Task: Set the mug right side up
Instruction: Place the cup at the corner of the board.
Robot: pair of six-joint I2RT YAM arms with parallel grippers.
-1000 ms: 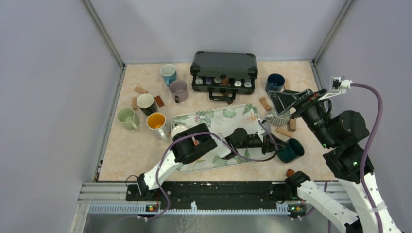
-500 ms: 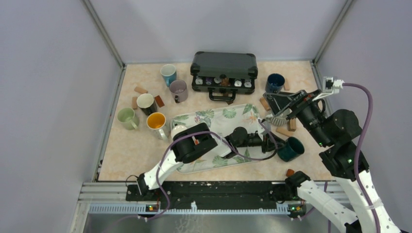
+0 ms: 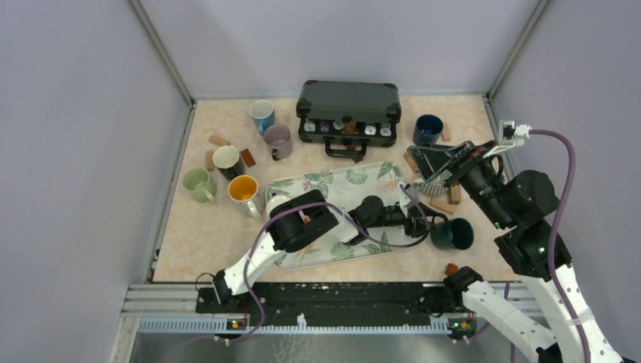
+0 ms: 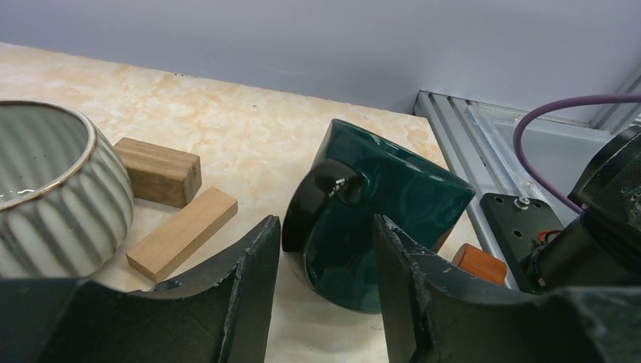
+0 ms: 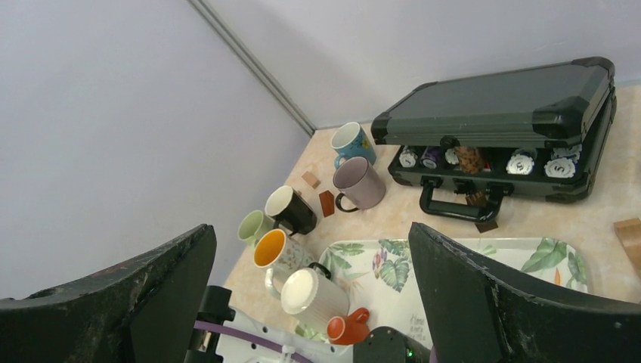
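The dark green mug (image 3: pixel 453 234) sits tilted on the table just right of the leaf-print tray (image 3: pixel 332 189). In the left wrist view the mug (image 4: pixel 393 219) leans with its handle (image 4: pixel 321 204) turned toward the camera. My left gripper (image 3: pixel 425 224) reaches across the tray. It is open (image 4: pixel 325 224), with the handle between its fingers (image 4: pixel 253 265) and a gap on both sides. My right gripper (image 3: pixel 428 161) is open and empty (image 5: pixel 310 231), held high above the table's right side.
A ribbed grey cup (image 4: pixel 45 197) and two wooden blocks (image 4: pixel 180 233) lie left of the mug. An orange peg (image 4: pixel 476 265) lies at its right. A black case (image 3: pixel 349 106) stands at the back. Several upright mugs (image 3: pixel 243 189) stand at the left. A white mug (image 5: pixel 314 291) is on the tray.
The left gripper has opened wider around the mug's handle. The green mug is still tilted. The right gripper has drifted slightly left.
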